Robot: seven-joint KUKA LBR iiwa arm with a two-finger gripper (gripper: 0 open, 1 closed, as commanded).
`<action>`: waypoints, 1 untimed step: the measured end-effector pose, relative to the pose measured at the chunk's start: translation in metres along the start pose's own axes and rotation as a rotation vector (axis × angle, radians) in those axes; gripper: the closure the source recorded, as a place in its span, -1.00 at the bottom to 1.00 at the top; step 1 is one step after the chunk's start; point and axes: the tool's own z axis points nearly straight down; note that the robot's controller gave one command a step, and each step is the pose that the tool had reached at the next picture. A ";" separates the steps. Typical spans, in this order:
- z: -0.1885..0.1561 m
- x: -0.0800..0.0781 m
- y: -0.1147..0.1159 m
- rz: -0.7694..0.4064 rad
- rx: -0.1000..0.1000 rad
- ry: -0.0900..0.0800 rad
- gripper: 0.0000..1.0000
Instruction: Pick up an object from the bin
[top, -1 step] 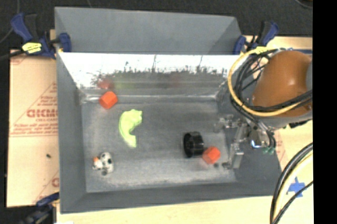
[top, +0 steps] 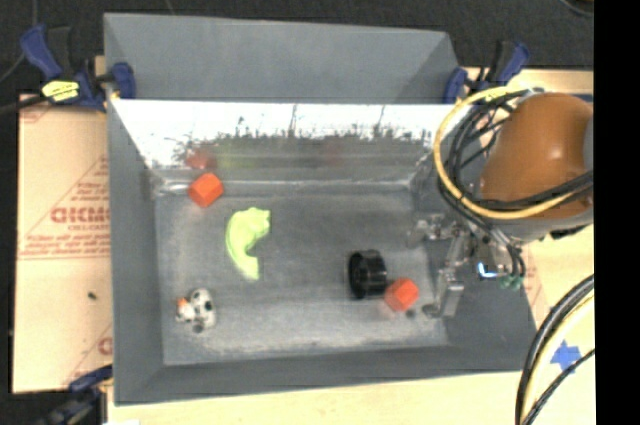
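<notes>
Where the right wall of the grey metal bin [top: 135, 243] meets the floor, the gripper [top: 441, 303] hangs low, pointing down into the bin's front right corner. Above it sits a rounded orange cover [top: 535, 158], ringed by loops of black and yellow cables [top: 455, 163]; both are parts of the robot. Whether the gripper is open or closed cannot be told from this angle. Just left of the gripper, on the bin floor, lies a small orange cube [top: 402, 294], the nearest thing to it; whether the two touch cannot be told. Just left of that cube, and close enough that they may touch, stands a short black cylinder [top: 367, 274]. Three more things lie well apart from the gripper, across the left half of the floor. A pale green piece [top: 247, 239], curved like a bent leaf, lies left of centre. A second cube [top: 206, 189], also orange, sits near the back wall towards the left. A small ball [top: 197, 309], white with black patches, rests near the front left corner. All five things lie singly on the floor, none stacked on another.
</notes>
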 end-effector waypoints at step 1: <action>0.056 0.000 0.013 0.084 -0.001 -0.002 -1.00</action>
